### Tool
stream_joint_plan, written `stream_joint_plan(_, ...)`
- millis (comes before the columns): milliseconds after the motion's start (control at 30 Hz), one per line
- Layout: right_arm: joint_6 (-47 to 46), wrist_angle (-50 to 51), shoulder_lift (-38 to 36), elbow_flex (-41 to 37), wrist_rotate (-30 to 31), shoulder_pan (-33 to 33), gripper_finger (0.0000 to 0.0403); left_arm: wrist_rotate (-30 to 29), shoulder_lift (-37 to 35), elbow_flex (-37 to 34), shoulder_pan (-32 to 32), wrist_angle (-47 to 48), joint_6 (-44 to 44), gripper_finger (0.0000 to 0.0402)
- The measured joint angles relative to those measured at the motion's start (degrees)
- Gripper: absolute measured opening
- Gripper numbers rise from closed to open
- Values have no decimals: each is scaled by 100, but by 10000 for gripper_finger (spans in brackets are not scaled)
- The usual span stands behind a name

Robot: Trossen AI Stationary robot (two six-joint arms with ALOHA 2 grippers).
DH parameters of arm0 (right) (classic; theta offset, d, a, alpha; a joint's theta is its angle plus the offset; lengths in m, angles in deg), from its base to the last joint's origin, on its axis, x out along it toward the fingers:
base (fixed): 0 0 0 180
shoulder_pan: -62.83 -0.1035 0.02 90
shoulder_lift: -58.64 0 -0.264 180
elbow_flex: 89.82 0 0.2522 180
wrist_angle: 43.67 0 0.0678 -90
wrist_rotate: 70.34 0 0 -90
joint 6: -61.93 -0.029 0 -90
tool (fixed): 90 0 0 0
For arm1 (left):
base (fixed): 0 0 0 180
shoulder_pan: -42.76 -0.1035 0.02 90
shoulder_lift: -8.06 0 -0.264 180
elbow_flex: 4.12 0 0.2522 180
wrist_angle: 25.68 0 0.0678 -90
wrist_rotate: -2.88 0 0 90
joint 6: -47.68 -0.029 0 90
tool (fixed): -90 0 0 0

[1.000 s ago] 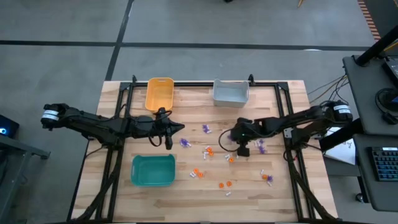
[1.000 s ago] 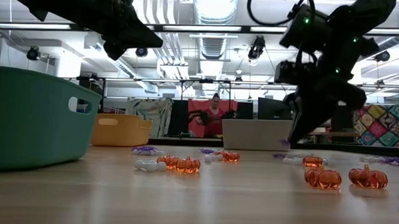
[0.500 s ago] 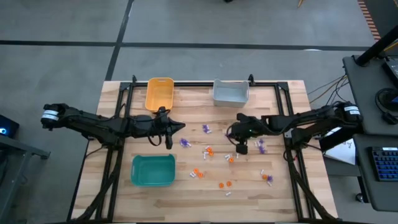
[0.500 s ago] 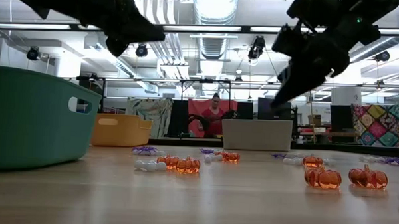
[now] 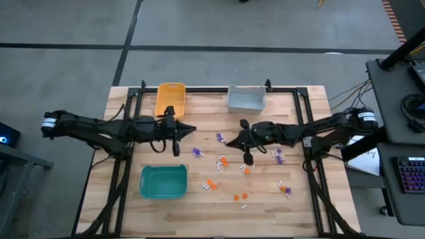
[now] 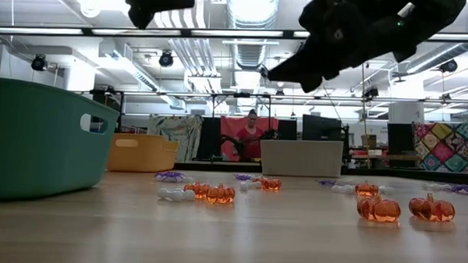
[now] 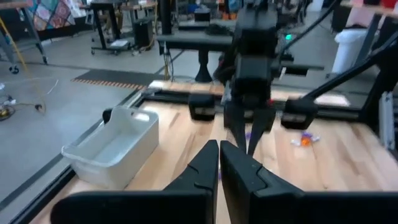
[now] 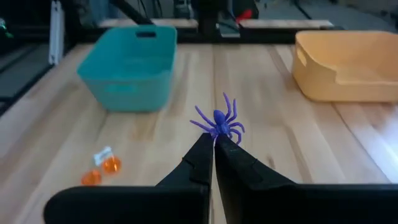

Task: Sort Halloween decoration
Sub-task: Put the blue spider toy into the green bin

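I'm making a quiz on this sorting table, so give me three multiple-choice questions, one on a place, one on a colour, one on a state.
1. Which bin lies nearest the front table edge?
A teal plastic bin
B grey plastic bin
C orange-yellow plastic bin

2. What colour is the spider trinket at the right pincer's tips?
A white
B orange
C purple

3. The left pincer is:
A wide open
B shut and empty
C gripping a pumpkin

Answers:
A, the teal plastic bin sits alone in front.
C, the purple spider trinket is nipped by the right pincer.
B, the left pincer shows closed fingers, holding nothing.
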Motion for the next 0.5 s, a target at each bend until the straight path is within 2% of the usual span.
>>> stream_joint_plan(200, -147, -1109, 537, 89, -51, -2, 9, -3, -579, -137, 141, 9, 3, 0)
stream_joint_plan(400, -58, -1097, 945, 587, -223, -68, 9, 0, -1130, -354, 417, -274, 399, 0)
stream_joint_plan(500, 171, -1080, 1144, 829, -266, -114, 9, 196, -1261, -508, 646, -960, 493, 0)
